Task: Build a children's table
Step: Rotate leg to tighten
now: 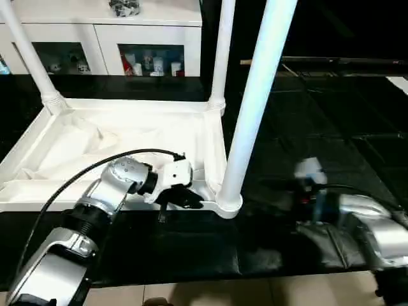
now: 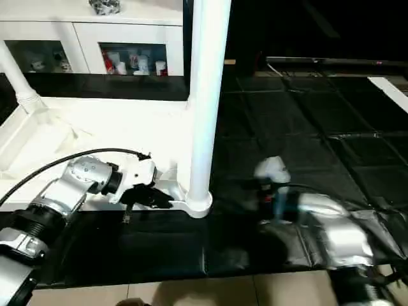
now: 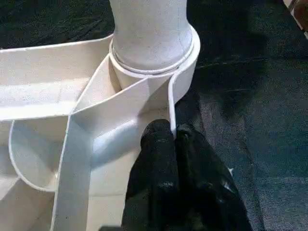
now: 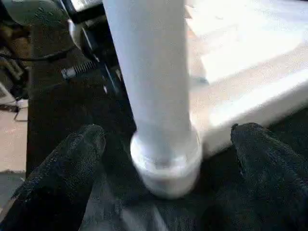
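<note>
Three legs stand up from the children's table (image 1: pixel 127 137), which lies upside down on the black floor mat (image 1: pixel 331 159). Left gripper (image 1: pixel 180 199), jaws shut on the rim wall beside the nearest leg (image 1: pixel 252 108), probably steadies it. Right gripper (image 4: pixel 163 159), jaws wide apart, faces that leg's base. Behind the children's table stands a white cabinet (image 1: pixel 102 38).
</note>
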`<state>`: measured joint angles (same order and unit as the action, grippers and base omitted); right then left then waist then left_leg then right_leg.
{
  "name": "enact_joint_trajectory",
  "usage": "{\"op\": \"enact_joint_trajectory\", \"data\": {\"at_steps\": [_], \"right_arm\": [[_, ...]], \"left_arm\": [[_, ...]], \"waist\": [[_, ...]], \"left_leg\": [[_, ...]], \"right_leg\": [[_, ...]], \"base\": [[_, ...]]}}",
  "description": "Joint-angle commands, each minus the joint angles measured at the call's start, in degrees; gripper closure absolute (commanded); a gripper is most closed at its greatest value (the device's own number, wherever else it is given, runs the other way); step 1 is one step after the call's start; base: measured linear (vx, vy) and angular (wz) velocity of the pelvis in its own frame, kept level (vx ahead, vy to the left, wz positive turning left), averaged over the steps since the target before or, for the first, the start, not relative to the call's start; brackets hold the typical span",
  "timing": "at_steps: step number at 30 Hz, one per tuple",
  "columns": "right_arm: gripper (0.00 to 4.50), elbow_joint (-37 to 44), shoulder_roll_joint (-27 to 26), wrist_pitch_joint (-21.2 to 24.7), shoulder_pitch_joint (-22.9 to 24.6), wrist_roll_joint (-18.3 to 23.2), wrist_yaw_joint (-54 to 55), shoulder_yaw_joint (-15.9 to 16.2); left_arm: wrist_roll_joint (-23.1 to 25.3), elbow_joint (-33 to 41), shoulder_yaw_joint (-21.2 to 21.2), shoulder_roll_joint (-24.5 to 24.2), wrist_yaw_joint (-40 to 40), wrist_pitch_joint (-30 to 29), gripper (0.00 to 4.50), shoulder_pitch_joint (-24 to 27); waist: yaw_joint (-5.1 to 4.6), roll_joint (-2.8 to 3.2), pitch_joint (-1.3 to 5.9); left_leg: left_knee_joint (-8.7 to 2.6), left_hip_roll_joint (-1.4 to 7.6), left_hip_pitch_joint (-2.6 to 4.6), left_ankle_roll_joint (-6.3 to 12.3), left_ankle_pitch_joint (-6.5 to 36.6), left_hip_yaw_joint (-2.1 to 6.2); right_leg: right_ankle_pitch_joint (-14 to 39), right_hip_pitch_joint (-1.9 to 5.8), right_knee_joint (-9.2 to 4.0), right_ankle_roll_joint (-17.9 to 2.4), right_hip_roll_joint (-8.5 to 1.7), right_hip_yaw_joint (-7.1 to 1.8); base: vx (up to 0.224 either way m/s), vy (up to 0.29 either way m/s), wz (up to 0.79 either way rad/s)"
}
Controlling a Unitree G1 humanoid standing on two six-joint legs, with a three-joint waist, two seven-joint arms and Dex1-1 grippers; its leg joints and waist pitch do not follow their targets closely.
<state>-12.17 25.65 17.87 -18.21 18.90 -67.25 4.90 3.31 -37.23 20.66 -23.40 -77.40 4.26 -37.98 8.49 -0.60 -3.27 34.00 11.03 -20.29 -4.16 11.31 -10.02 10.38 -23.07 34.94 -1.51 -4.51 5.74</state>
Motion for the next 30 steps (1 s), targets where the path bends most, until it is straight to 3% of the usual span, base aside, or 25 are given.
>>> {"op": "enact_joint_trajectory", "data": {"at_steps": [1, 2, 3, 5, 7, 8, 9, 15, 22, 30], "right_arm": [[0.01, -0.4, 0.2, -0.7, -0.6, -0.6, -0.7, 0.2], [0.01, -5.0, -1.3, -2.1, -3.8, -1.8, -0.9, 1.2], [0.01, -7.7, -2.1, -3.2, -5.6, -2.6, -0.9, 1.8], [0.01, -9.3, -2.5, -3.9, -6.7, -3.0, -0.9, 2.1], [0.01, -12.1, -3.6, -5.0, -8.6, -3.9, -0.9, 3.1], [0.01, -12.1, -3.6, -5.0, -8.6, -3.9, -0.9, 3.1], [0.01, -14.1, -4.5, -5.5, -10.0, -4.2, -1.2, 3.9], [0.01, -19.7, -7.7, -7.7, -13.2, -5.0, -1.0, 4.6], [0.62, -21.6, -9.3, -7.8, -14.1, -4.4, -2.1, 4.9], [1.36, -21.4, -8.6, -7.9, -13.2, -3.7, -4.7, 4.2]], "left_arm": [[0.9, 0.7, 1.6, 0.5, -1.4, 1.8, 4.5, -1.6], [1.3, 0.6, 1.9, 0.7, -1.2, 2.2, 4.5, -1.6], [1.5, 0.6, 2.1, 0.8, -1.0, 2.3, 4.5, -1.6], [1.6, 0.7, 2.1, 0.8, -0.9, 2.3, 4.5, -1.6], [1.8, 0.8, 2.3, 0.9, -0.6, 2.3, 4.5, -1.4], [1.8, 0.8, 2.3, 0.9, -0.6, 2.3, 4.5, -1.4], [1.9, 1.0, 2.3, 1.0, -0.1, 2.2, 4.5, -1.2], [2.0, 1.6, 2.3, 0.7, 0.3, 2.2, 4.5, -0.6], [2.2, 1.5, 2.1, 0.5, 0.4, 2.2, 4.5, -0.7], [2.1, 1.6, 2.1, 0.2, 0.2, 2.1, 4.5, -0.6]], "waist": [[-0.32, -0.51, 4.0], [-0.1, -0.62, 4.1], [-0.38, -0.53, 4.13], [-0.27, -0.42, 4.2], [-0.32, -1.09, 4.21], [-0.22, -0.73, 4.15], [-0.23, -1.13, 4.14], [-0.25, -0.98, 4.0], [-0.3, -0.8, 4.14], [-0.23, -0.55, 4.19]], "left_leg": [[-3.81, 2.62, 0.2, 2.87, 6.7, 0.52], [-3.7, 2.7, 0.46, 2.99, 6.6, 0.42], [-3.79, 2.57, -0.06, 2.85, 5.9, 0.55], [-3.6, 2.69, 0.28, 2.76, 5.7, 0.4], [-3.6, 2.69, 0.1, 2.95, 5.3, 0.38], [-3.63, 2.71, 0.15, 2.93, 5.5, 0.39], [-3.65, 2.76, 0.1, 2.96, 5.5, 0.37], [-3.82, 2.79, 0.22, 2.14, 6.9, 0.42], [-3.76, 2.85, 0.14, 2.33, 5.8, 0.43], [-3.72, 2.85, 0.11, 2.26, 6.3, 0.46]], "right_leg": [[14.8, 3.04, -4.41, -8.8, -4.68, -3.42], [13.6, 2.87, -4.27, -9.5, -4.75, -3.49], [12.7, 3.24, -3.99, -10.3, -4.78, -3.36], [11.3, 3.0, -3.87, -10.9, -4.71, -3.43], [10.3, 3.12, -3.52, -11.4, -4.76, -3.36], [11.0, 3.1, -3.66, -11.4, -4.86, -3.4], [11.2, 3.18, -3.61, -11.1, -4.86, -3.43], [14.3, 3.03, -3.9, -10.3, -5.03, -3.47], [10.9, 3.12, -3.41, -11.1, -4.93, -3.5], [11.3, 3.19, -3.51, -11.1, -4.92, -3.48]], "base": [[0.0, 0.0, 0.0], [0.0, 0.0, 0.0], [0.0, 0.0, 0.0], [0.0, 0.0, 0.0], [0.0, 0.0, 0.0], [0.0, 0.0, 0.0], [0.0, 0.0, 0.0], [0.0, 0.0, 0.0], [0.0, 0.0, 0.0], [0.0, 0.0, 0.0]]}}
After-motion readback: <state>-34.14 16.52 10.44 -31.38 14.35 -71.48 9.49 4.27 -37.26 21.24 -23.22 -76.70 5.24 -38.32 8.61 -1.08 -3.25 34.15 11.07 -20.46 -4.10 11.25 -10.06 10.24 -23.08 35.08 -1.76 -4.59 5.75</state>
